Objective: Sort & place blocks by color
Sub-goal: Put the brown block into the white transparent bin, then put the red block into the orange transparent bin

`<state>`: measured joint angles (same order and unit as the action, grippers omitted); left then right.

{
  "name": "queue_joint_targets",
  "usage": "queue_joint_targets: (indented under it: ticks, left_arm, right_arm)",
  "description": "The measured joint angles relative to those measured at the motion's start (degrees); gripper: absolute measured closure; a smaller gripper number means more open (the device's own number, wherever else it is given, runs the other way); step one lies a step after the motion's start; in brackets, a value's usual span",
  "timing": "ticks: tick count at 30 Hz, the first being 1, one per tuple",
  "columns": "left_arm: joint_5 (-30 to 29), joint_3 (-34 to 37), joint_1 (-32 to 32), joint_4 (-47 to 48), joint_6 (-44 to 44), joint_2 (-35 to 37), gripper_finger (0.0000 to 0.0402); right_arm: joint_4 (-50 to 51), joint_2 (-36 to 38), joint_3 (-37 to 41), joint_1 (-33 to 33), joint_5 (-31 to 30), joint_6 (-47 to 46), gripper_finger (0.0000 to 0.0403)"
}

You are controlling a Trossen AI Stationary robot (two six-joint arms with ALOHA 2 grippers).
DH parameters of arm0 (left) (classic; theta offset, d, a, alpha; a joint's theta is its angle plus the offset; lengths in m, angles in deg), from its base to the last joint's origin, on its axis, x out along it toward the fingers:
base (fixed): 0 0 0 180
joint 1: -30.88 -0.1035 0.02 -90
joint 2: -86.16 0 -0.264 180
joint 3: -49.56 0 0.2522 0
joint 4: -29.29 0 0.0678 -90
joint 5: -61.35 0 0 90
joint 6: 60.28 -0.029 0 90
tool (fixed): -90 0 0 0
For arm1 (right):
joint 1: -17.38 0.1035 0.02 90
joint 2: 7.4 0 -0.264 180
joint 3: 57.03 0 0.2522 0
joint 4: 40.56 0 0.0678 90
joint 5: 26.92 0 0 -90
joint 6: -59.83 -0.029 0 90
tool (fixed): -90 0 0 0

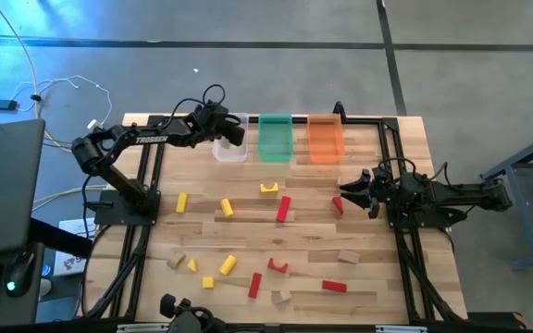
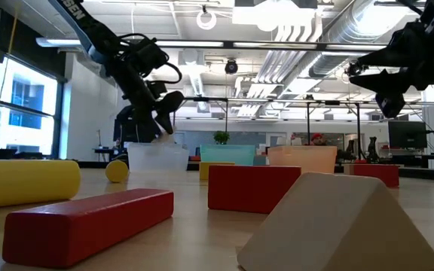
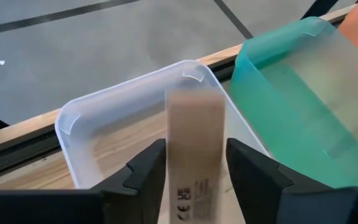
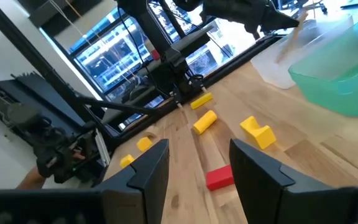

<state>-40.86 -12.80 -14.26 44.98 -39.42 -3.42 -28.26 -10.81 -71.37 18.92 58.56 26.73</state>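
My left gripper (image 1: 234, 132) (image 3: 196, 162) hangs over the clear bin (image 1: 229, 148) (image 3: 104, 106) at the table's far edge, shut on a plain tan bar block (image 3: 194, 137). My right gripper (image 1: 354, 190) (image 4: 197, 162) hovers open and empty above the table's right side, beside a small red block (image 1: 338, 204). Red, yellow and tan blocks lie flat across the table, among them a red bar (image 1: 283, 208), a yellow arch (image 1: 268, 188) and a yellow cylinder (image 1: 228, 265). My left gripper pinches the tan bar (image 3: 194, 186) between its two fingers (image 3: 148, 168), which lie along the bar's two long sides. The fingers come from above, slanting down toward the far edge. The bar is lifted clear and sticks out past the fingertips over the clear bin's opening.
A green bin (image 1: 275, 137) (image 3: 303, 93) and an orange bin (image 1: 325, 137) stand right of the clear one along the far edge. Black frame rails run down both sides of the table. Low in front, a red bar (image 2: 89, 226) and a tan wedge (image 2: 337, 226) lie near the table's near edge.
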Motion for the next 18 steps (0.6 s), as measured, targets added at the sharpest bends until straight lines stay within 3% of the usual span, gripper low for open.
queue_joint_targets:
  ticks: [8, 13, 18]
  left_arm:
    - [0.8, 0.0, 0.0, 0.0, -2.5, 0.4, 0.0216]
    - [9.4, -1.0, 0.0, 0.1, -4.3, 2.2, 0.0214]
    - [18.9, -2.0, 0.8, 0.0, -6.1, 6.3, 0.0213]
  right_arm:
    - [-4.1, 0.0, 0.0, 0.0, -0.2, 1.0, 0.025]
    - [-8.3, 0.0, 0.0, 0.0, -3.7, 2.6, 0.025]
    - [-4.1, -0.7, -3.3, 0.0, -8.2, 3.9, 0.025]
